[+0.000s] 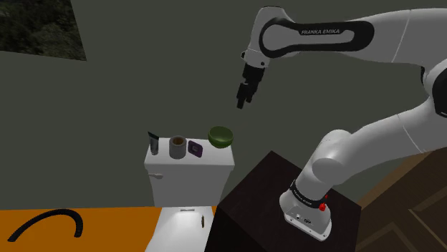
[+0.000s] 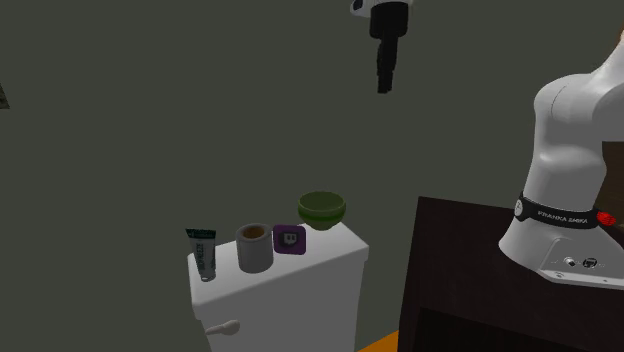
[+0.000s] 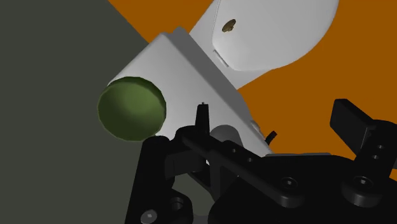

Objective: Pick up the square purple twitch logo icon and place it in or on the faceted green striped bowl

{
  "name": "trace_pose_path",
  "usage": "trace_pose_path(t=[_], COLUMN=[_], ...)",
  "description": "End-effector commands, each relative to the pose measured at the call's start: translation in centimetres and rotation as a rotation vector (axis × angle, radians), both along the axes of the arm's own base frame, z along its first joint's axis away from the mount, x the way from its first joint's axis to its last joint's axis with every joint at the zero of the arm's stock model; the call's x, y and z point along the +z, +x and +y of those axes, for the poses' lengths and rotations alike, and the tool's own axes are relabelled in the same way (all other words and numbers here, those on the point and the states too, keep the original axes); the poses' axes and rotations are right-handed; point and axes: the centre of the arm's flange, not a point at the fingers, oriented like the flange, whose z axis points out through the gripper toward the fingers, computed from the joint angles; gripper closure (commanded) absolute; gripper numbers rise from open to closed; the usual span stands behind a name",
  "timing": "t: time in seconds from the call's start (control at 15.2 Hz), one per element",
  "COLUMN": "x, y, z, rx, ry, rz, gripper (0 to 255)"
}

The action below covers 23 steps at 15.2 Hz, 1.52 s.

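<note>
While the tool [image 1: 243, 102] hangs open above, the green bowl [image 1: 221, 136] sits empty beside the purple icon [image 1: 195, 149].

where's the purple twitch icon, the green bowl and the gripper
purple twitch icon [image 2: 289, 239], second exterior view, centre of its face
green bowl [image 2: 322, 216], second exterior view, its outer wall
gripper [image 2: 383, 88], second exterior view, between its fingertips

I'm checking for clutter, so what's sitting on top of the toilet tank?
A row on the toilet tank: tube, cup, purple icon, green bowl. In the wrist view the gripper covers the other three, leaving the bowl showing.
</note>
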Motion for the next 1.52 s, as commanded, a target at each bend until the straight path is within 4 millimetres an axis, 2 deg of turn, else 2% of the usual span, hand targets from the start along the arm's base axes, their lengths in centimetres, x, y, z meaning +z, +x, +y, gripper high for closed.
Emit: trace_pose_path(t=[0.0, 1.45], x=[-2.4, -28.1], y=[1.5, 16.7], z=[0.2, 1.6], rx=[0.013, 0.152], ry=[-0.007, -0.090], rz=[0.007, 0.103], gripper=[0, 0])
